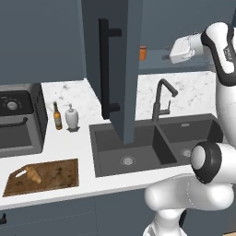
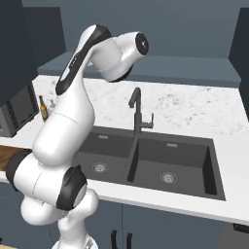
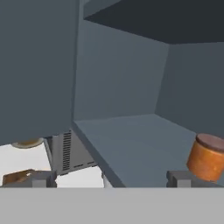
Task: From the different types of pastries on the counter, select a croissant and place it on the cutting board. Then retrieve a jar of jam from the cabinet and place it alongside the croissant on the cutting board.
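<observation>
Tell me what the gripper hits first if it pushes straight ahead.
Probably the open cabinet's grey left side wall; the open gripper aims past the orange-brown jam jar, which sits off to one side, though depth is unclear.

The gripper [image 3: 109, 179] sits at the bottom of the frame with its two grey fingertips [image 3: 41, 179] spread wide apart and nothing between them, facing into an open grey cabinet [image 3: 127, 83]. An orange-brown jar of jam [image 3: 207, 157] with a darker lid stands upright on the cabinet shelf [image 3: 135, 144] at the lower right, just above the right fingertip. At the lower left, below the open cabinet door [image 3: 37, 65], lie a white counter [image 3: 26, 159] and a dark vented appliance [image 3: 68, 151].
</observation>
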Robot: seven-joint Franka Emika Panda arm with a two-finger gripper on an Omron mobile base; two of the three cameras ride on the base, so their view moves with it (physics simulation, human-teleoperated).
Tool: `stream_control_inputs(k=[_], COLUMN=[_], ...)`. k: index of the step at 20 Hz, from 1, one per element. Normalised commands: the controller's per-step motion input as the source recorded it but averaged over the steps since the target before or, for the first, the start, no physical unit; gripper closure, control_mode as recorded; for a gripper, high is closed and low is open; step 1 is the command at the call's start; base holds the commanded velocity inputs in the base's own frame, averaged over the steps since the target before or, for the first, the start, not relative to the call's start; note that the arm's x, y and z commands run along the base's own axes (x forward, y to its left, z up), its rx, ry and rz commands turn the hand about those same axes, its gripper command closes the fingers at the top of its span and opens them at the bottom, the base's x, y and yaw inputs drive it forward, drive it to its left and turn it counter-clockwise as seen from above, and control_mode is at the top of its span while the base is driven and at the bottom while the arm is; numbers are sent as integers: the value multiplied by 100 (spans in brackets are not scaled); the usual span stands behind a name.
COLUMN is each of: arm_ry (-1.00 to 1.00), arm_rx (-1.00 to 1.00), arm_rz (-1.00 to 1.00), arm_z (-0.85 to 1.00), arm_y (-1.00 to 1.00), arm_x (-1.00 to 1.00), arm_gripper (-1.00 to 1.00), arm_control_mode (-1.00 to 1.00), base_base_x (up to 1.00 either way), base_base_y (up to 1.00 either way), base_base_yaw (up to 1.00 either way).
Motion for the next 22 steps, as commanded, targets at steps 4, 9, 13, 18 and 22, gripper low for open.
stream_control_inputs(k=[4,9,13,18,22], arm_ry=[0,1,0,0,0], arm_rx=[6,1,0,0,0], arm_rz=[9,14,16,7,1], arm_z=[0,0,-1,0,-8], arm_y=[0,-3,-21,-4,0], arm_x=[49,46,31,13,5], arm_gripper=[-100,-100,-100,-100,-100], arm_control_mode=[-100,-100,-100,-100,-100], base_base_x=[0,0,0,0,0], base_base_y=[0,0,0,0,0], base_base_yaw=[0,0,0,0,0])
